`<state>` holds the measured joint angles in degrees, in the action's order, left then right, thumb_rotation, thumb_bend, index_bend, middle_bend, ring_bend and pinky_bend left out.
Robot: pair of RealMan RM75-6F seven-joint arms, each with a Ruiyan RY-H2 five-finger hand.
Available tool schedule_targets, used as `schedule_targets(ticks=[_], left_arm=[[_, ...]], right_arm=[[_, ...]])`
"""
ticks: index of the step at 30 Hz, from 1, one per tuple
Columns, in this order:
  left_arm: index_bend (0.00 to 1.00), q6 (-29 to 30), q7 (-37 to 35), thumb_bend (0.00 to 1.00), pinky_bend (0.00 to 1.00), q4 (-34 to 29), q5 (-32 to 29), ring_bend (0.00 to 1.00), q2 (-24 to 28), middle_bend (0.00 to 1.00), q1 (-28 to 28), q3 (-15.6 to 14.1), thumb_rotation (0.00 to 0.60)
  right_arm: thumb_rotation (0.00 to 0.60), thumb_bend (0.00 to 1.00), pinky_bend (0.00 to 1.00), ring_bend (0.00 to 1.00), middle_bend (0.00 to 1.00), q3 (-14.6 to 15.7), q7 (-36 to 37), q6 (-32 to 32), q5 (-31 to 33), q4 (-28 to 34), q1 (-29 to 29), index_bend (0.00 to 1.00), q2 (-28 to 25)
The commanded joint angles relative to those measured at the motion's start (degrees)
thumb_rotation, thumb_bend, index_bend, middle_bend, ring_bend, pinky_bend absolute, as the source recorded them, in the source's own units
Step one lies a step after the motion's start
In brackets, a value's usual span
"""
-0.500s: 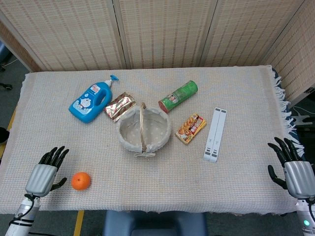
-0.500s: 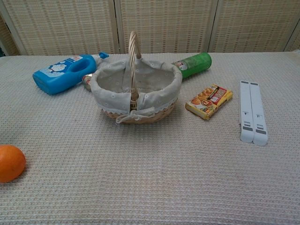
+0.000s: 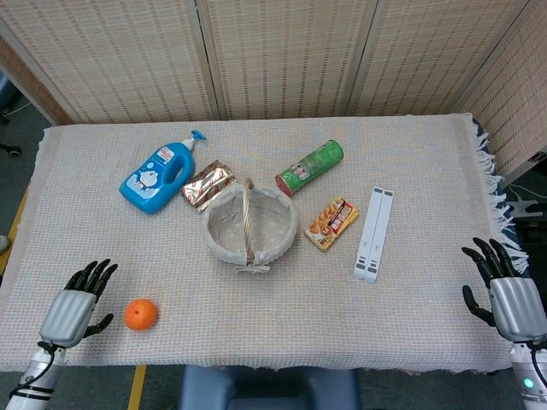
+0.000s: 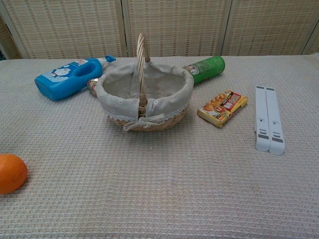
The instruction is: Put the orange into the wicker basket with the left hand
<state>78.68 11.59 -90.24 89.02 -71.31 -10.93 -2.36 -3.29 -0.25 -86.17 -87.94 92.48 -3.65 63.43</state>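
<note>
Currently:
orange [image 3: 140,313]: on tablecloth, near front edge, just right of left hand [image 3: 73,306], not touching
left hand: empty, fingers spread
right hand [image 3: 509,292]: empty, fingers apart, far right edge
basket [image 3: 286,224]: mid-table, well apart from orange, nothing inside

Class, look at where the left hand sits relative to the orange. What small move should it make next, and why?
Probably shift the left hand a little to its right, toward the orange, and close around it. The hand rests open beside the fruit without touching it, and the wicker basket holds nothing yet.
</note>
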Motion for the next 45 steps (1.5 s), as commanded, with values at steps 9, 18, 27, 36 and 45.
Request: schedule_targets(ticks=[9, 18, 27, 36, 45], left_arm=[[0.00, -1.44, 1.62, 0.25, 0.16, -6.59, 4.31, 0.00, -0.22, 0.00, -0.62, -1.92, 0.600], [0.00, -7.91, 5.81, 0.25, 0.16, -6.15, -2.63, 0.00, -6.48, 0.00, -2.86, 0.32, 0.600], [0.00, -10.39, 8.09, 0.26, 0.16, -6.59, -6.29, 0.00, -7.43, 0.00, -3.16, -0.20, 0.600], [0.00, -13.08, 8.96, 0.28, 0.19, -3.77, -10.83, 0.00, -9.50, 0.00, -3.88, 0.31, 0.600], [0.16, -11.28, 9.11, 0.33, 0.56, 0.30, -10.87, 0.25, -13.39, 0.17, -3.83, 1.12, 0.600]], right_arm=[[0.600, 0.35, 0.46, 0.00, 0.05, 0.35, -0.61, 1.38, 0.19, 0.47, -0.51, 0.15, -0.23], [0.600, 0.35, 0.46, 0.00, 0.05, 0.10, 0.32, 1.82, 0.80, 0.59, -0.73, 0.15, -0.81], [0.600, 0.35, 0.46, 0.00, 0.05, 0.07, 0.89, 1.63, 0.76, 0.53, -0.69, 0.15, -0.97], [0.600, 0.35, 0.46, 0.00, 0.05, 0.29, 0.54, 1.84, 0.58, 0.54, -0.78, 0.15, -0.84], [0.600, 0.35, 0.46, 0.00, 0.05, 0.38, 0.53, 2.10, 0.63, 0.64, -0.89, 0.15, -0.96]])
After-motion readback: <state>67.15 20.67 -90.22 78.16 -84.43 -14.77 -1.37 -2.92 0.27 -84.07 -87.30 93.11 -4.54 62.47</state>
